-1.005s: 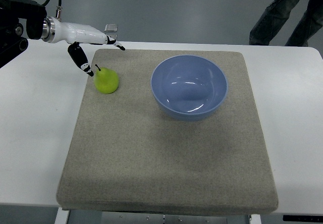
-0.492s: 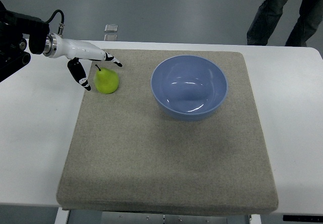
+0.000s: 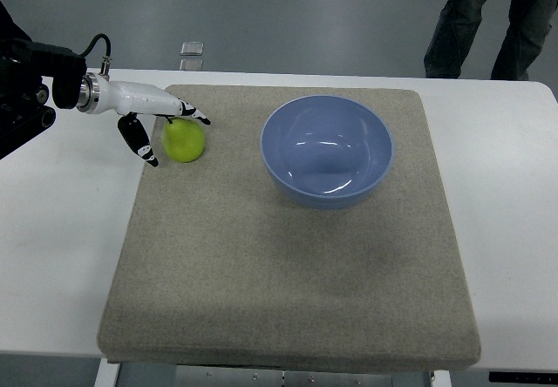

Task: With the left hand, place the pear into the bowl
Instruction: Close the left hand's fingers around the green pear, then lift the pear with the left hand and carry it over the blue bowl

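A yellow-green pear [image 3: 184, 140] sits on the grey mat [image 3: 288, 256] near its far left corner. My left hand [image 3: 174, 134] reaches in from the left, white with black fingertips, and straddles the pear: the upper fingers [image 3: 193, 113] lie over its top and the thumb [image 3: 142, 147] hangs at its left side. The fingers are spread and have not closed on the fruit. A blue bowl [image 3: 327, 149] stands empty on the mat to the right of the pear. The right arm does not show.
The mat lies on a white table [image 3: 61, 230]. A person's legs [image 3: 488, 16] stand beyond the table's far right corner. A small square object [image 3: 193, 49] lies on the floor past the far edge.
My left hand has come down and slightly left, so its fingers now bracket the pear from above and the side. The pear and bowl have not moved. The person's legs shifted.
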`<state>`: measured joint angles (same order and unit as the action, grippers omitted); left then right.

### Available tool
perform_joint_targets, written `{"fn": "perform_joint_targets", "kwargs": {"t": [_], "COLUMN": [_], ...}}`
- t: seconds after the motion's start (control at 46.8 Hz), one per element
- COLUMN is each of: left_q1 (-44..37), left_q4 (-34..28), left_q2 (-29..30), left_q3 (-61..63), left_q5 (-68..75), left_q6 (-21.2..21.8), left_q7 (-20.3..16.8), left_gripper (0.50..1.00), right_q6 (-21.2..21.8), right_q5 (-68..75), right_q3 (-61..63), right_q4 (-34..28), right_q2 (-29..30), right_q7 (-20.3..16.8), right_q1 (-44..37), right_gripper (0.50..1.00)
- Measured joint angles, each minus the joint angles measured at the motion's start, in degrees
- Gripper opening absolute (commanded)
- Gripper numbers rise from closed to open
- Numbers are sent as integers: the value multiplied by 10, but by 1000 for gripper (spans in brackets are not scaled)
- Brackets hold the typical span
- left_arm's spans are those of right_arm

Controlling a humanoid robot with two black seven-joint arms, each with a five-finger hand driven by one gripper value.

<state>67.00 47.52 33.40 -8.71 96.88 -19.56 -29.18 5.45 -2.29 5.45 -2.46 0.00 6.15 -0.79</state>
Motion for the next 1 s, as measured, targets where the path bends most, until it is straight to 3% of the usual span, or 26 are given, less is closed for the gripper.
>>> {"fn": "perform_joint_targets", "kwargs": {"t": [0.214,0.406,0.492,0.599,0.706,1.005], "left_q1": [-1,-4,-9,-11,-14,-14], "left_q4": [-2,-12,-14,-16,-23,-24], "left_q2": [0,-12,-13,-13,-14,-21], "left_q3": [0,0,0,0,0,-6], "left_q5": [-1,-1,-1,-1,-1,-1], "left_q6": [0,1,1,4,12,13], "left_q7": [0,0,1,1,2,2], "left_gripper": [855,812,765,649,500,500], "right_q6": [0,0,0,0,0,0], "right_q5": [0,0,0,0,0,0], "right_q3": [0,0,0,0,0,0], "right_q4": [0,0,0,0,0,0], "right_q2": [0,0,0,0,0,0], "right_q7": [0,0,0,0,0,0], "right_q1": [0,0,0,0,0,0], "right_gripper": [926,926,926,926,926,926]}}
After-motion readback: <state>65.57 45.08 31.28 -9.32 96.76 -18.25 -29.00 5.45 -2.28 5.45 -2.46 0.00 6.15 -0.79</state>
